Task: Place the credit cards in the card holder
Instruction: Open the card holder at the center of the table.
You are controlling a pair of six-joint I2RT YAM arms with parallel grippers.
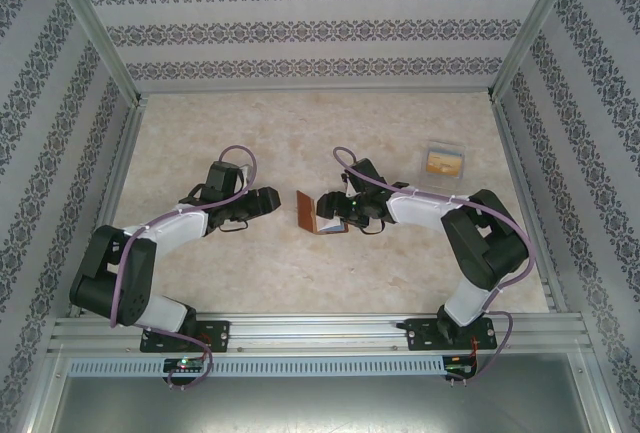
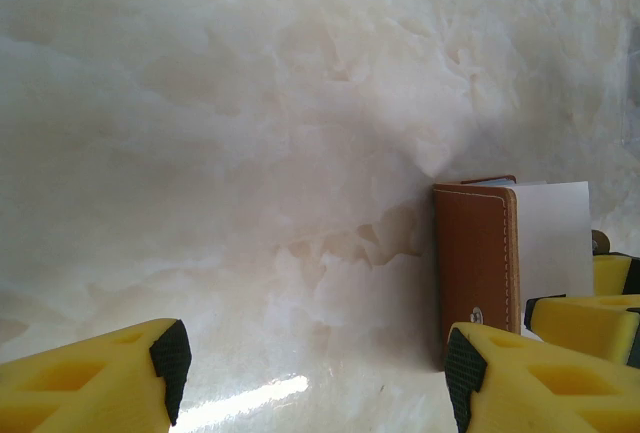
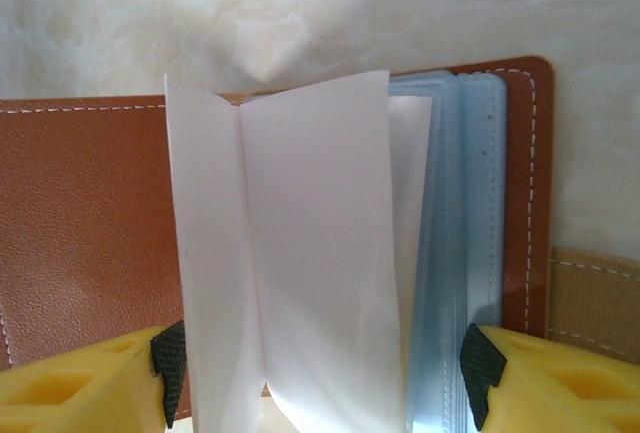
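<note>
The card holder [image 1: 306, 211] lies open at the middle of the table [image 1: 300, 133], its brown cover, white leaf [image 3: 310, 253] and blue sleeves [image 3: 450, 253] standing up. The right gripper [image 3: 325, 363] straddles those pages with jaws apart, while the left gripper [image 2: 315, 363], open and empty, hovers just to the holder's left. An orange credit card [image 1: 444, 164] sits in a clear case [image 1: 445, 147] well apart at the far right.

Left of the card holder [image 1: 312, 213]: left gripper [image 1: 268, 200] stretched low toward it, elbow folded back, jaws parted with nothing between, near its cover but apart from it. Right of the card holder: right gripper [image 1: 335, 211] close against it, arm bent at the elbow, jaws spread wide astride its leaves.
</note>
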